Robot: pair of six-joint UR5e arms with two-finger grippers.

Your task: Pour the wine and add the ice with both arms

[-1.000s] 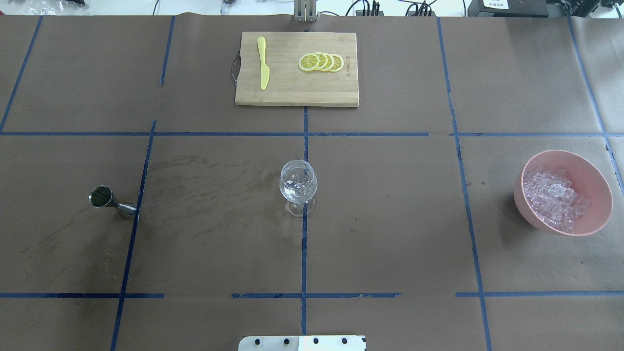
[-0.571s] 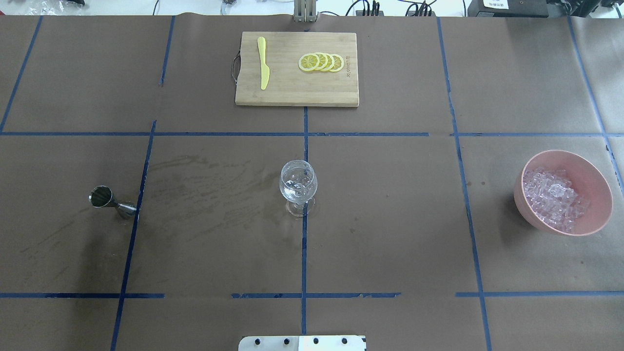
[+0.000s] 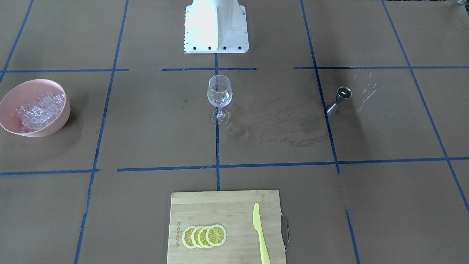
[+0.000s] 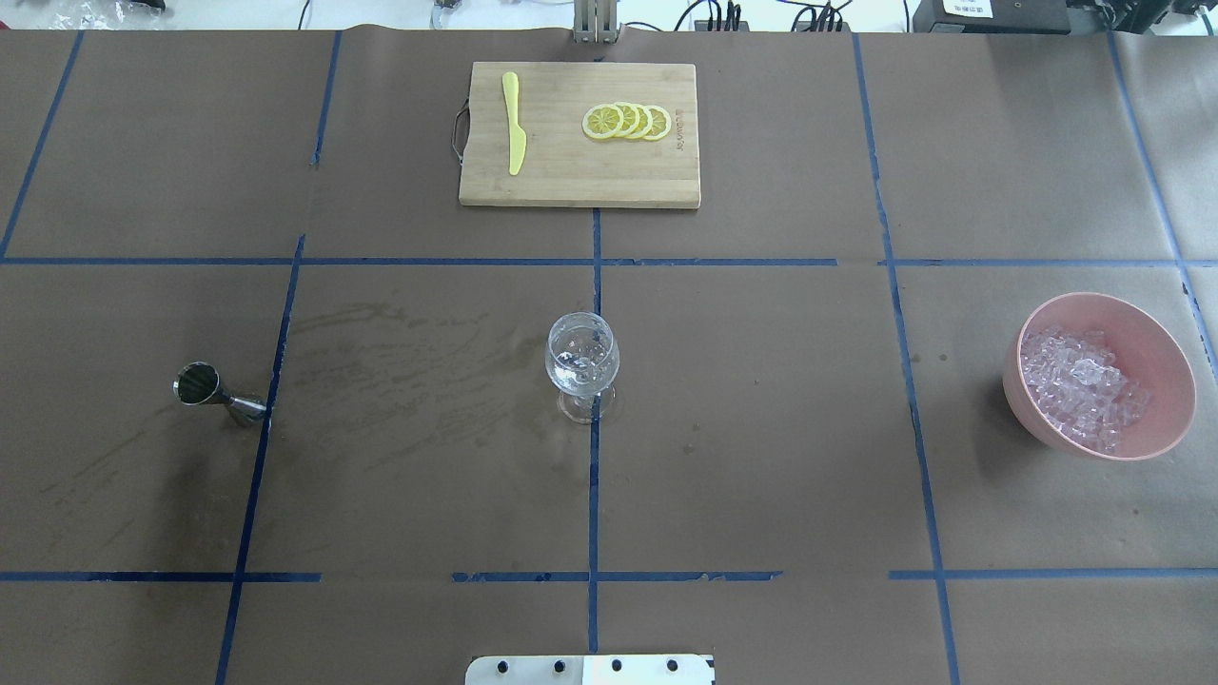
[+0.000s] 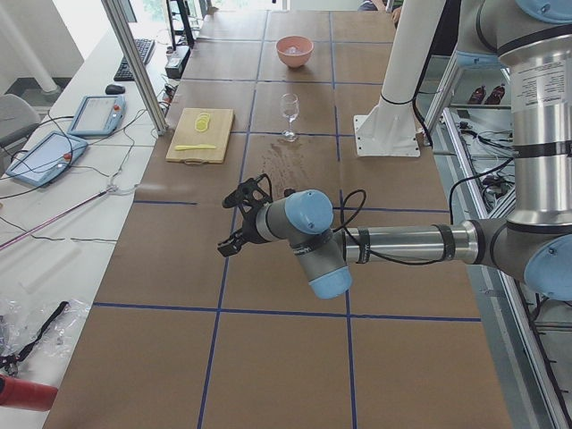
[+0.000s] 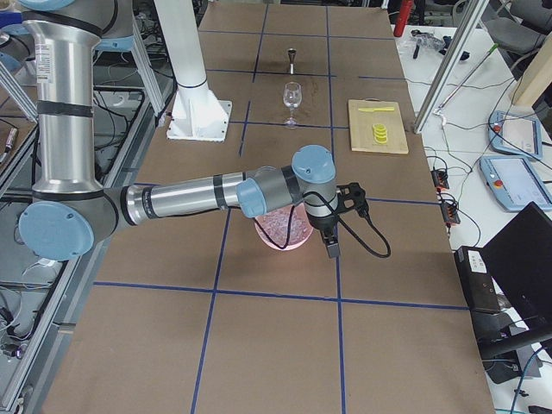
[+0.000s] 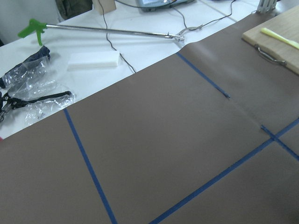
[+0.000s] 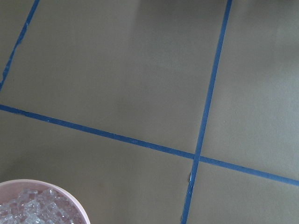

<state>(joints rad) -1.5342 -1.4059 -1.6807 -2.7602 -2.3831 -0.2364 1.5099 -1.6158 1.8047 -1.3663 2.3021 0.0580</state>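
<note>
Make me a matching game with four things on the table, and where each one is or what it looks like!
Things:
1. ice
2. lemon slices
3. glass
4. measuring cup

Matches:
A. on the wooden board
B. heaped in the pink bowl
C. standing on the middle blue tape line
D. made of silver metal

Pairs: 1-B, 2-A, 3-C, 4-D
</note>
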